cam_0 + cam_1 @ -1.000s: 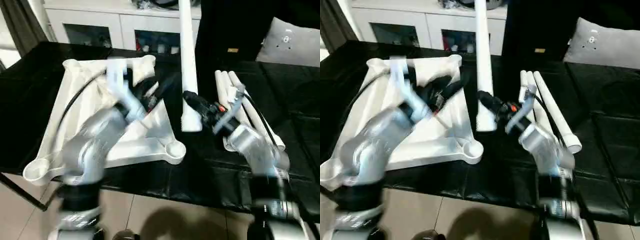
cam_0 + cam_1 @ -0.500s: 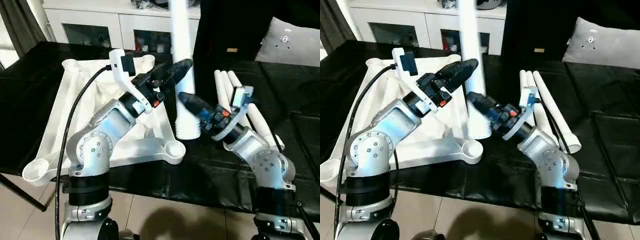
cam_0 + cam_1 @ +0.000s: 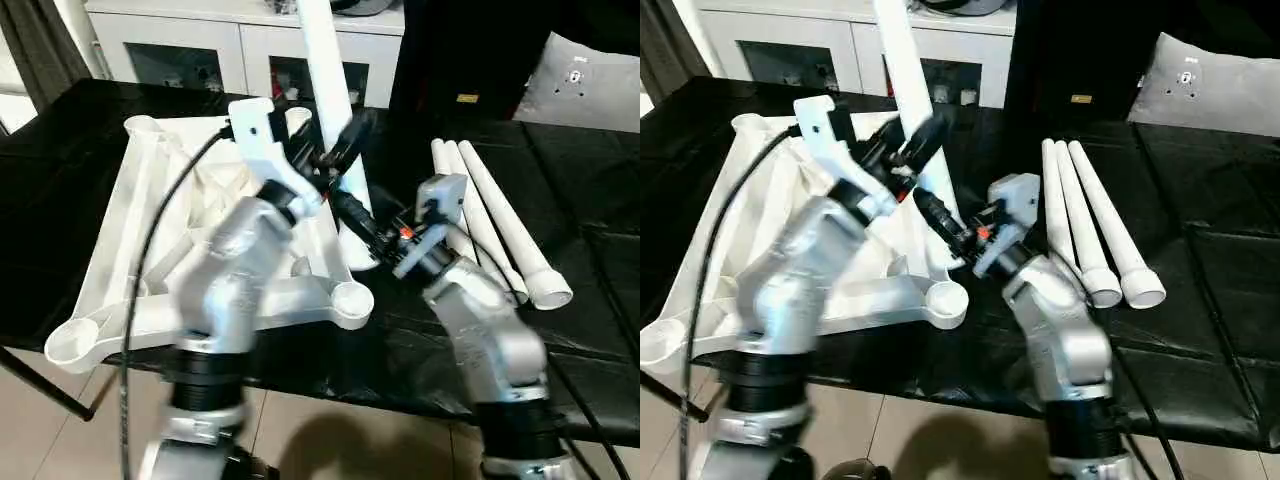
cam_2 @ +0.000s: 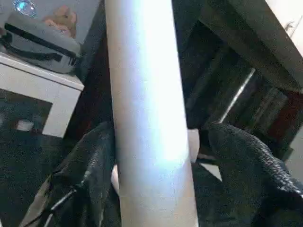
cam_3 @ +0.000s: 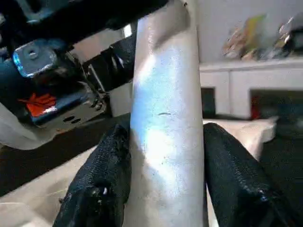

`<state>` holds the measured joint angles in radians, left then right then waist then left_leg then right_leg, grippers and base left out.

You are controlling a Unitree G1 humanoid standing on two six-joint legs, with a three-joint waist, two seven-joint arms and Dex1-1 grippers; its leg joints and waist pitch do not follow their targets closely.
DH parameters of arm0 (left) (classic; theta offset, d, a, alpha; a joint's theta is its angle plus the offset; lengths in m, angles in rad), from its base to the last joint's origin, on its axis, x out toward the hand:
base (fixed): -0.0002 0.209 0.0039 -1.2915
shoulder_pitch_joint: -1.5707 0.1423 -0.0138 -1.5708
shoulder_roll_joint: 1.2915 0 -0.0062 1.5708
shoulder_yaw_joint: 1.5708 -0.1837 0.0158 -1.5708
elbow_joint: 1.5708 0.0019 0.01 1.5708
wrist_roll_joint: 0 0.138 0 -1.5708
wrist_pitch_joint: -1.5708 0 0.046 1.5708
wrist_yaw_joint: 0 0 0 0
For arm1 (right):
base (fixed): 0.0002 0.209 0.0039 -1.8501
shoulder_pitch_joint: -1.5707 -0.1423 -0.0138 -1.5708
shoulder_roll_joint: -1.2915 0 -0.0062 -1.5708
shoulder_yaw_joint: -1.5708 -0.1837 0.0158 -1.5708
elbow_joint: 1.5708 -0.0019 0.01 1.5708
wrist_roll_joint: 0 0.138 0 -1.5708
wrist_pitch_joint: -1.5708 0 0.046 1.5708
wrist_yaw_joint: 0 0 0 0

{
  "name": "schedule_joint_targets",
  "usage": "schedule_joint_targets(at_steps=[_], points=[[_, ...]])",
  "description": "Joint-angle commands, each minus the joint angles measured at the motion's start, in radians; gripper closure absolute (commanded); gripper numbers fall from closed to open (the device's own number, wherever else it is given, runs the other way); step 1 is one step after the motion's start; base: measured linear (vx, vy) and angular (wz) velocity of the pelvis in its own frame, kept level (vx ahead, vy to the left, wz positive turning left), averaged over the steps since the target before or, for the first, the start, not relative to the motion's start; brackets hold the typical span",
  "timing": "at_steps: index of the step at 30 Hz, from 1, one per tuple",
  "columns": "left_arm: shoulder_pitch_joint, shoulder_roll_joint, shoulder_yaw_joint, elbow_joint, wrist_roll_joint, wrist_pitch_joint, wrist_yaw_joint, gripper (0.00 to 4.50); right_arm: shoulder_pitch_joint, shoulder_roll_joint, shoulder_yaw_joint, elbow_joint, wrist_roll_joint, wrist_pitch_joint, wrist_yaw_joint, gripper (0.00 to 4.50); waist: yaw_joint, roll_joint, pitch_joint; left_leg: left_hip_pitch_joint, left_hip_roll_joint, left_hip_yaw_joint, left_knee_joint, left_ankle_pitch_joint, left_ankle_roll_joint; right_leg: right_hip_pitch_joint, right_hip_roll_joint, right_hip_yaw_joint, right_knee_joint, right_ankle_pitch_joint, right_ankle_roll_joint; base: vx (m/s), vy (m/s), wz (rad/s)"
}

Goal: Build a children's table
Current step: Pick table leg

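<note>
Right jaws [image 3: 940, 225] pinch the light, stiff, slippery table leg [image 3: 902, 75] near its base; left jaws [image 3: 920, 140] straddle it above, one side apart.

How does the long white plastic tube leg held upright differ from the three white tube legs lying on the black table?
The held white plastic tube leg stands nearly upright, tilted slightly; the three lying white tube legs rest flat, side by side. The held leg sits between the right hand fingers, with the left hand around it higher up; the lying legs are untouched. All are white tapered tubes.
</note>
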<state>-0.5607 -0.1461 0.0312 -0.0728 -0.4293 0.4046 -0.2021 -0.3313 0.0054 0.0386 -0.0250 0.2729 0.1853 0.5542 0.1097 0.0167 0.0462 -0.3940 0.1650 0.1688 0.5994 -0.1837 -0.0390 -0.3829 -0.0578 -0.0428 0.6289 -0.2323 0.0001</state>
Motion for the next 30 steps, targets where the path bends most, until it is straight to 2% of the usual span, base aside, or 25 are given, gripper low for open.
schedule_joint_targets(at_steps=[1, 2, 3, 5, 6, 8, 13, 24, 26, 29, 30], points=[[0.000, -0.019, -0.017, 0.019, 0.029, -0.035, 0.031, 1.50, 0.006, 0.011, 0.019, 0.011, -0.038, -0.057, -0.030, 2.62, -0.004, -0.006, -0.060, 0.016, 0.060, -0.023, -0.066, -0.098, 0.021, 0.048, -0.085, 0.047, -0.070, 0.073, -0.167, 0.000, 0.000, 0.00], [0.001, -0.027, -0.023, 0.027, 0.040, -0.051, 0.039, 1.50, 0.007, 0.015, 0.025, 0.020, -0.052, -0.076, -0.042, 2.62, -0.004, -0.005, -0.061, 0.017, 0.062, -0.024, -0.067, -0.102, 0.024, 0.048, -0.086, 0.047, -0.071, 0.065, -0.167, 0.000, 0.000, 0.00], [0.002, -0.036, -0.031, 0.031, 0.050, -0.062, 0.043, 1.83, 0.006, 0.020, 0.030, 0.036, -0.071, -0.110, -0.053, 2.62, -0.005, -0.004, -0.060, 0.018, 0.062, -0.025, -0.068, -0.111, 0.023, 0.047, -0.085, 0.047, -0.072, 0.050, -0.168, 0.000, 0.000, 0.00], [0.004, -0.040, -0.041, 0.031, 0.054, -0.061, 0.038, 1.87, 0.002, 0.025, 0.037, 0.051, -0.083, -0.131, -0.059, 2.62, -0.007, -0.005, -0.059, 0.019, 0.063, -0.025, -0.069, -0.124, 0.021, 0.047, -0.085, 0.047, -0.072, 0.032, -0.170, 0.000, 0.000, 0.00], [0.007, -0.041, -0.049, 0.033, 0.062, -0.063, 0.036, 1.89, -0.002, 0.031, 0.039, 0.063, -0.087, -0.145, -0.065, 2.62, -0.010, -0.005, -0.060, 0.017, 0.064, -0.025, -0.069, -0.119, 0.022, 0.047, -0.084, 0.047, -0.071, 0.041, -0.172, 0.000, 0.000, 0.00], [0.009, -0.042, -0.056, 0.035, 0.069, -0.066, 0.037, 2.25, -0.007, 0.033, 0.042, 0.076, -0.095, -0.164, -0.073, 2.62, -0.012, -0.004, -0.060, 0.018, 0.064, -0.025, -0.068, -0.120, 0.027, 0.047, -0.084, 0.047, -0.069, 0.051, -0.177, 0.000, 0.000, 0.00], [0.008, -0.039, -0.059, 0.045, 0.078, -0.084, 0.044, 2.57, -0.011, 0.033, 0.050, 0.097, -0.104, -0.192, -0.079, 2.62, -0.014, -0.005, -0.060, 0.016, 0.062, -0.025, -0.066, -0.105, 0.047, 0.048, -0.084, 0.047, -0.067, 0.081, -0.188, 0.000, 0.000, 0.00], [0.007, -0.032, -0.062, 0.059, 0.084, -0.096, 0.047, 2.63, -0.015, 0.025, 0.066, 0.130, -0.130, -0.227, -0.107, 2.62, -0.018, -0.003, -0.062, 0.017, 0.064, -0.025, -0.063, -0.096, 0.059, 0.050, -0.084, 0.046, -0.064, 0.102, -0.206, 0.000, 0.000, 0.00], [0.006, -0.029, -0.060, 0.061, 0.087, -0.098, 0.048, 2.63, -0.017, 0.023, 0.067, 0.134, -0.127, -0.225, -0.102, 2.06, -0.020, -0.002, -0.061, 0.018, 0.064, -0.025, -0.064, -0.103, 0.057, 0.048, -0.083, 0.046, -0.065, 0.093, -0.205, 0.000, 0.000, 0.00], [-0.011, -0.011, -0.033, 0.078, 0.082, -0.099, 0.046, 2.64, -0.011, 0.008, 0.068, 0.117, -0.105, -0.205, -0.070, 1.90, -0.019, -0.001, -0.061, 0.019, 0.063, -0.025, -0.063, -0.110, 0.054, 0.050, -0.083, 0.047, -0.065, 0.092, -0.202, 0.000, 0.000, 0.00], [-0.016, -0.004, -0.023, 0.083, 0.077, -0.101, 0.043, 2.64, -0.009, -0.005, 0.074, 0.114, -0.119, -0.202, -0.069, 1.61, -0.019, -0.001, -0.062, 0.018, 0.063, -0.026, -0.063, -0.104, 0.053, 0.050, -0.082, 0.047, -0.064, 0.100, -0.203, 0.000, 0.000, 0.00]])
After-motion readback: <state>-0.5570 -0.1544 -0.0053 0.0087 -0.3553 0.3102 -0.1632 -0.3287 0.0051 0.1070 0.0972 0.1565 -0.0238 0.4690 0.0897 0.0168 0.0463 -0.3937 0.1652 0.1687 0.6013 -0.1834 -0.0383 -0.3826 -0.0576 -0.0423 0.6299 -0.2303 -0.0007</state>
